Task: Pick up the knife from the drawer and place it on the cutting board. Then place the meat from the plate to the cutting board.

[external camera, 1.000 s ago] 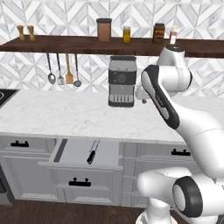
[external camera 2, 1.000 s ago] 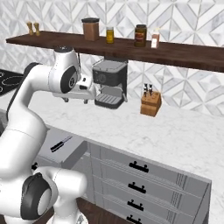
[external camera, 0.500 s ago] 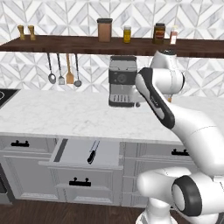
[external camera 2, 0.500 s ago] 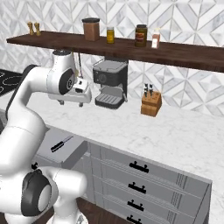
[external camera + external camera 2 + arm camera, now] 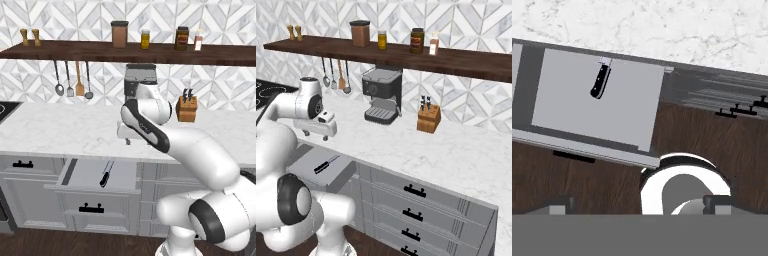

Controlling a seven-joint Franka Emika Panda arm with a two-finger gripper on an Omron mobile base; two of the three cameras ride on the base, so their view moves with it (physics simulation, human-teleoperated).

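A: Where's the knife (image 5: 105,173)?
B: In the open drawer (image 5: 80,175), lying front to back; black handle toward the front panel, blade toward the counter (image 5: 60,130).
A: And the gripper (image 5: 128,141)?
B: Over the drawer's front edge, above and in front of the knife; fingertips (image 5: 562,204) spread wide, holding nothing.

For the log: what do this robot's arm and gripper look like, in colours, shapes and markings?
The arm is glossy white with rounded, bulbous link shells and dark grey to black bands at the joints. The gripper has a blocky white body, and two small dark finger tips show in the hand view. No cables or markings are visible.
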